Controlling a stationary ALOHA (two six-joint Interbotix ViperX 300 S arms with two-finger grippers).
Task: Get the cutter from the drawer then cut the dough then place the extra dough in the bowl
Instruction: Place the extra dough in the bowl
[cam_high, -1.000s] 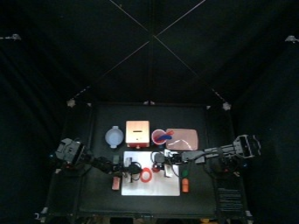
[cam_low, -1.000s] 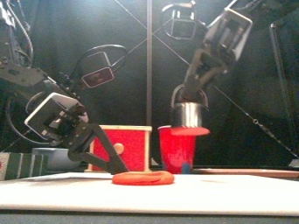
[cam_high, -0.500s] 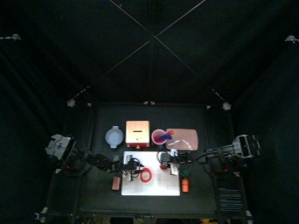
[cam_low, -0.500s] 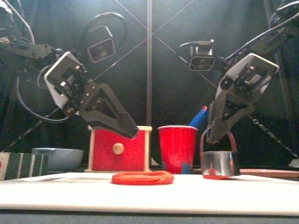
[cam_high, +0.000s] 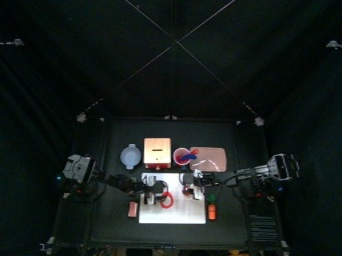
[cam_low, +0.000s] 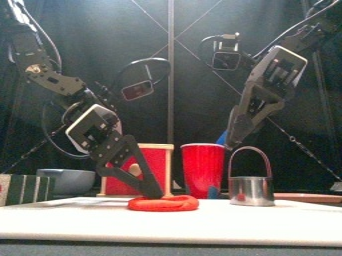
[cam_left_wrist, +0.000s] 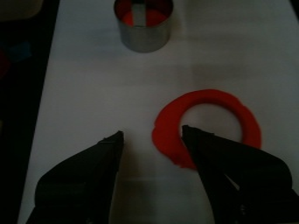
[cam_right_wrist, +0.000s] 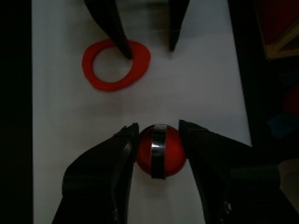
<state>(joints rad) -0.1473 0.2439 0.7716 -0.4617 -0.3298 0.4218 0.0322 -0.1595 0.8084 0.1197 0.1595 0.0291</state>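
The first two steps look done. The round metal cutter with a wire handle (cam_low: 250, 186) is out of the drawer and stands upright on the white cutting board (cam_low: 80, 226). The dough is now a flat ring of red dough (cam_low: 163, 204), lying on the board to the left of the cutter and apart from it. The last step is left: the ring, which is the extra dough, is not yet in the blue-grey bowl with two small handles (cam_high: 130, 155).

The left tool (cam_left_wrist: 152, 138) is spread wide and has hold of nothing. In the left wrist view its jaws point down at the ring's near rim, seemingly one on each side of it. I judge that picking up the ring is the step in hand. The right tool (cam_right_wrist: 158, 129) is also spread and empty.

The front view gives the heights. The right tool hangs above the cutter's handle, close to it but seemingly not touching, and the left tool's tips are low, just beside the ring. That view cannot show the ring's hole. The left wrist view does, with bare white board inside the ring.

Only the right wrist view looks straight down on the cutter. It shows a red round crossed by a dark bar, which I take to be the cut-out disc sitting inside, under the handle.

The top view places the bowl. It stands on the black surface (cam_high: 201, 130) behind the board's left end, beside the pale wooden box with a red drawer front (cam_high: 158, 150) and well apart from the ring.
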